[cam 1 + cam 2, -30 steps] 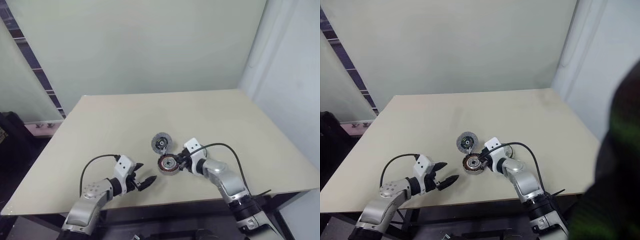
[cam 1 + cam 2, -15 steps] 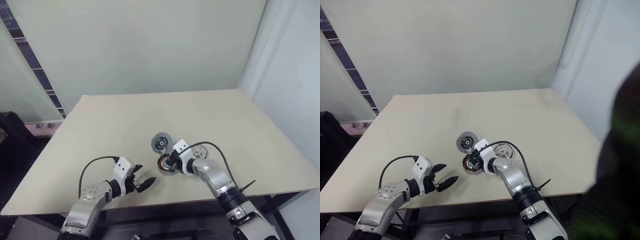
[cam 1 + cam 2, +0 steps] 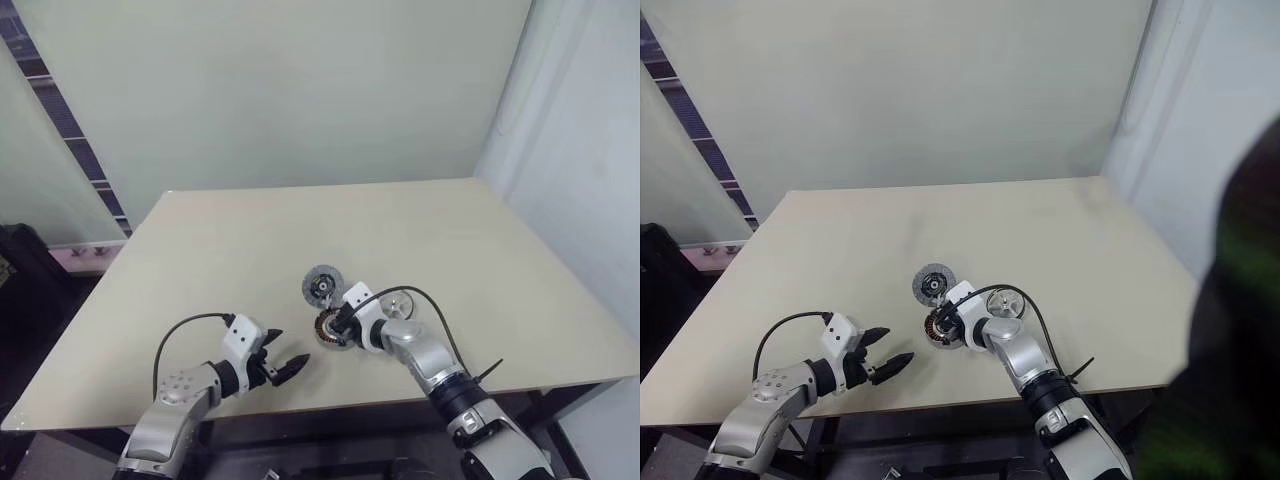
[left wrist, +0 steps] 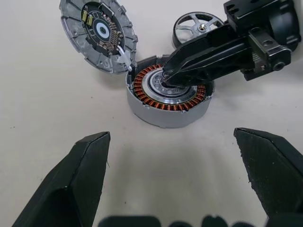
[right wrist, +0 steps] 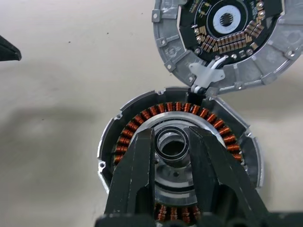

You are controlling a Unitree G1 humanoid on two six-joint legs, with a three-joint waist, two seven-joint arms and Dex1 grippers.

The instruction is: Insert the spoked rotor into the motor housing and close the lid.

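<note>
Motor housing point(image 5: 177, 156), a round grey metal cup with a ring of copper-coloured windings around its central hub, sits on the table with the right gripper point(image 5: 171, 146) reaching into it: the two black fingers are narrowed around a small dark ring at the hub, one finger on each side of it. Touching the housing's far edge lies the lid point(image 5: 222, 40), a round grey disc with its dark circuit-board face up, joined to the housing by short white wires. Just beside the right gripper, on its outer side, the spoked rotor point(image 4: 196, 26), a small shiny silver disc with radial spokes, lies flat on the table and apart from the housing. The left gripper point(image 3: 278, 362) hovers near the table's front edge with its black fingers spread wide and nothing between them, pointing toward the housing from a short way off. All of this rests on a plain beige table point(image 3: 250, 240) with a matte top. Behind it stands a pale green wall point(image 3: 280, 90), and a white wall point(image 3: 580, 150) runs along the right side.
</note>
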